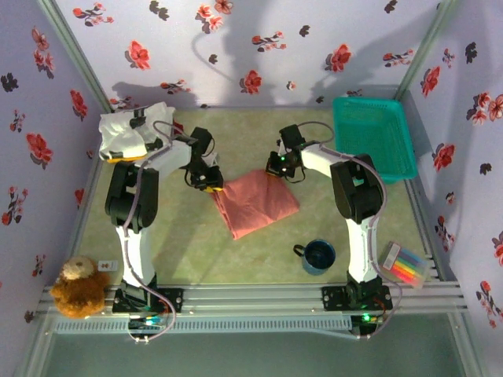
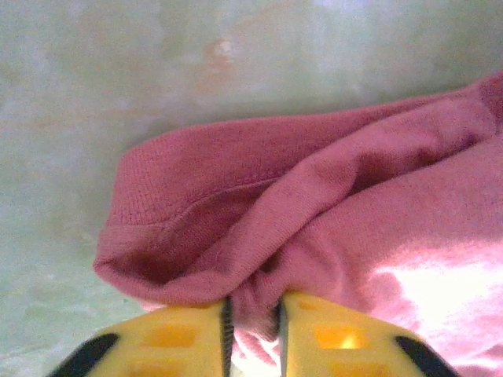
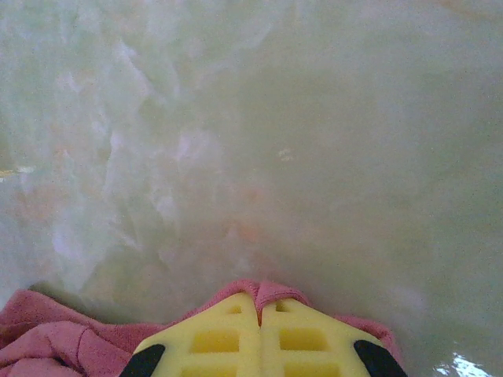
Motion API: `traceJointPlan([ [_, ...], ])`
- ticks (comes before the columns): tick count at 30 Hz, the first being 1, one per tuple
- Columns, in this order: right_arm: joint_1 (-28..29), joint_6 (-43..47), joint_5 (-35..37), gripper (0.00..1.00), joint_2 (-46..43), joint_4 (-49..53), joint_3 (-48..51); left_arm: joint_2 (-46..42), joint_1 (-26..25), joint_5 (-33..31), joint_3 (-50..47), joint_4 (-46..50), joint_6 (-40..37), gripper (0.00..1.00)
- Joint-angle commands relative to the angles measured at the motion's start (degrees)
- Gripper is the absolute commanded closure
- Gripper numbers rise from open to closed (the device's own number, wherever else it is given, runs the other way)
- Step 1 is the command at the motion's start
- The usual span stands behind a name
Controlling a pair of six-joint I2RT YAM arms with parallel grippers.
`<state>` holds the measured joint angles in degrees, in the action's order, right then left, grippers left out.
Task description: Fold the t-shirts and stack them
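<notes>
Top external: clear box [image 1: 387, 255] holds coloured markers [image 1: 405, 269]; pink t-shirt [image 1: 255, 206] mid-table.

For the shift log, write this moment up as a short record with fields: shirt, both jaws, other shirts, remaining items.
shirt in work: salmon-pink t-shirt, a rough rectangle, mid-table
left jaws: shut on its far left corner
right jaws: shut on its far right corner
other shirts: heap at far left, white over yellow
basket: teal basket, far right, apart from the shirt
near edge: blue mug, marker box, stuffed bear
</notes>
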<state>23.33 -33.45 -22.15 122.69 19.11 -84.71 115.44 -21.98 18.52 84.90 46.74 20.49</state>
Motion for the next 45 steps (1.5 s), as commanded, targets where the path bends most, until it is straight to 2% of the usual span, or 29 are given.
traceJointPlan([
  [1,-0.5,1.4,1.8,1.0,3.6,9.0,1.4,0.3,-0.4,-0.6,0.0,-1.8,0.2,0.92],
  [3,-0.5,1.4,2.0,1.0,3.7,9.2,1.6,-1.2,-1.0,-1.7,0.8,-1.0,0.0,1.0],
  [4,-0.5,1.4,2.2,1.0,3.6,9.4,1.6,-2.4,-1.5,-3.1,1.5,-0.3,-0.3,1.0],
  [10,-0.6,1.4,2.1,1.0,4.2,9.8,2.1,-7.2,-2.6,-9.0,5.8,4.8,-1.3,1.0],
  [17,-0.6,1.5,2.6,1.0,4.8,11.0,2.1,-6.5,-3.7,-15.3,9.5,9.2,-3.1,1.0],
  [20,-0.5,1.8,3.1,1.0,5.6,12.5,1.5,-6.4,-3.9,-17.8,9.6,8.0,-4.0,1.0],
  [27,-0.5,1.3,3.3,1.0,6.2,13.3,1.1,2.4,-3.4,-19.6,17.1,10.8,-7.9,1.0],
  [32,-0.6,1.5,3.3,1.0,6.5,14.0,0.9,5.6,-1.0,-20.2,18.0,12.0,-6.0,1.0],
  [39,-1.0,1.6,3.7,1.0,6.4,15.0,1.0,13.3,2.0,-19.2,24.9,13.8,-9.9,1.0],
  [45,-1.2,1.3,3.6,1.0,6.8,15.5,0.9,17.0,4.7,-19.1,26.3,12.8,-10.5,1.0],
])
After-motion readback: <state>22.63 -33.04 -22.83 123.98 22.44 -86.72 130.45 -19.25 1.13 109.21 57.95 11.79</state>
